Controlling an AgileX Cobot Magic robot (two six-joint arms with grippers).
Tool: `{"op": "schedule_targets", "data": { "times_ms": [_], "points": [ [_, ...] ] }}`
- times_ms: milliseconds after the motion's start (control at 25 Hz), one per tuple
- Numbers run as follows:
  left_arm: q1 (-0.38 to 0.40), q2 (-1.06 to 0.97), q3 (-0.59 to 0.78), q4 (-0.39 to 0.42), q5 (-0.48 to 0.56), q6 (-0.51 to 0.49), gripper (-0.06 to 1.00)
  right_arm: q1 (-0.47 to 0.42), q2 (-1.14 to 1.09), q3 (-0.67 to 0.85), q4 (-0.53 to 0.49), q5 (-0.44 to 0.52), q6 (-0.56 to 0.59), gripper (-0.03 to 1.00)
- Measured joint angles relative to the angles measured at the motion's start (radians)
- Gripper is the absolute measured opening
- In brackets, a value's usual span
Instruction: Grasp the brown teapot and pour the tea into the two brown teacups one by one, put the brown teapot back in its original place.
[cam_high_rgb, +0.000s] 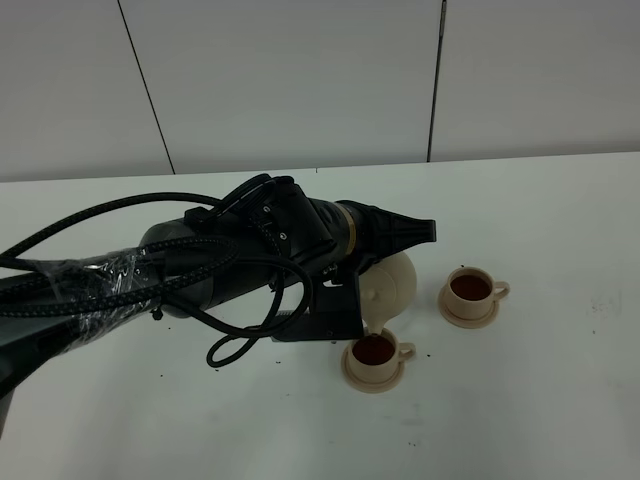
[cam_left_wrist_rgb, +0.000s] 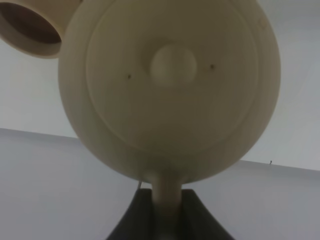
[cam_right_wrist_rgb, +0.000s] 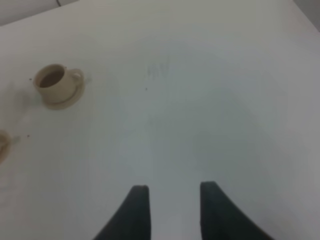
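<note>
Fingers (cam_left_wrist_rgb: 167, 212) of the left arm clamped on the teapot's (cam_left_wrist_rgb: 170, 90) loop handle, seen from the left wrist as two dark pads pressed to either side of a pale stem. Filled most of that wrist view: round lid with its knob facing the camera, one teacup rim (cam_left_wrist_rgb: 30, 27) showing past the pot's edge.

Stretched across the tabletop (cam_high_rgb: 560, 400) from the left side of the high view: black left arm (cam_high_rgb: 200, 270) with braided cables, wrist over the middle. Held off the tabletop at the arm's tip and tipped over, the beige teapot (cam_high_rgb: 392, 285), spout down just above the near teacup (cam_high_rgb: 374, 358). Ran from spout into that cup, a thin stream of dark tea (cam_high_rgb: 373, 349). Stood on its saucer, the near cup, handle to the right, dark liquid inside.

Sat farther right and a little farther back, the second teacup (cam_high_rgb: 471, 294) on its own saucer, already holding dark tea, apart from the teapot. Cannot tell where the teapot's own saucer was; hidden or out of view.

Hung above bare tabletop, well to the right of the cups, the right fingers (cam_right_wrist_rgb: 172, 212): parted with a clear gap, holding nothing. Showed in the right wrist view, the filled second teacup (cam_right_wrist_rgb: 55, 82) some way off.
</note>
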Motion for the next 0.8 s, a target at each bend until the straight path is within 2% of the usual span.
{"op": "schedule_targets", "data": {
  "times_ms": [800],
  "points": [
    [0.0,0.0,0.0,-0.001,0.006,-0.01,0.17,0.0,0.0,0.0,0.0,0.0,0.0,0.24]
  ]
}}
